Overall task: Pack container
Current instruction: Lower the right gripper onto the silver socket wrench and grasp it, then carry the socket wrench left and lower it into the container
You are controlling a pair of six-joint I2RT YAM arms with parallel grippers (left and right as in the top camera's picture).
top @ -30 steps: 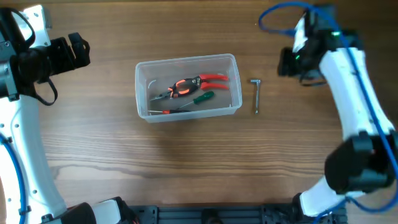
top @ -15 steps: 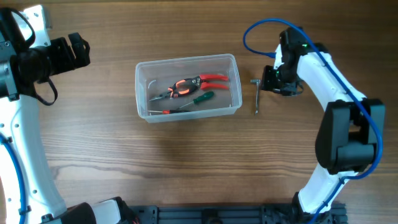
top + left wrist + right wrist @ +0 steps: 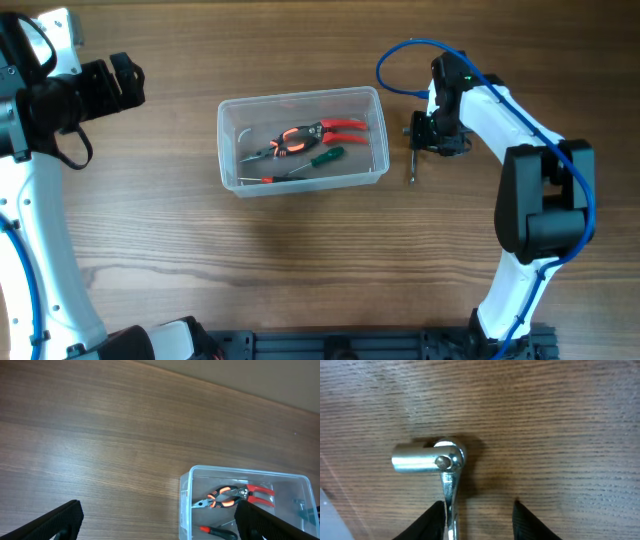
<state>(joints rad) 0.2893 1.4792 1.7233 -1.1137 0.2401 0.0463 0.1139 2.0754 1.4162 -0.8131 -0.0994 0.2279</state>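
Note:
The clear plastic container (image 3: 300, 140) sits mid-table and holds red-handled pliers (image 3: 318, 132) and a green-handled screwdriver (image 3: 322, 158); it also shows in the left wrist view (image 3: 245, 502). A metal T-shaped socket wrench (image 3: 412, 150) lies on the table right of the container. My right gripper (image 3: 424, 135) is open and low over the wrench; in the right wrist view the wrench (image 3: 442, 467) shaft lies against the left finger, between the open fingers (image 3: 479, 520). My left gripper (image 3: 125, 82) is open and empty at the far left, its fingers wide apart (image 3: 160, 520).
A blue cable (image 3: 400, 65) loops off the right arm above the wrench. Bare wooden table (image 3: 300, 260) surrounds the container.
My right arm has swung in from the far right and come down over the socket wrench. The left arm and the container have not moved.

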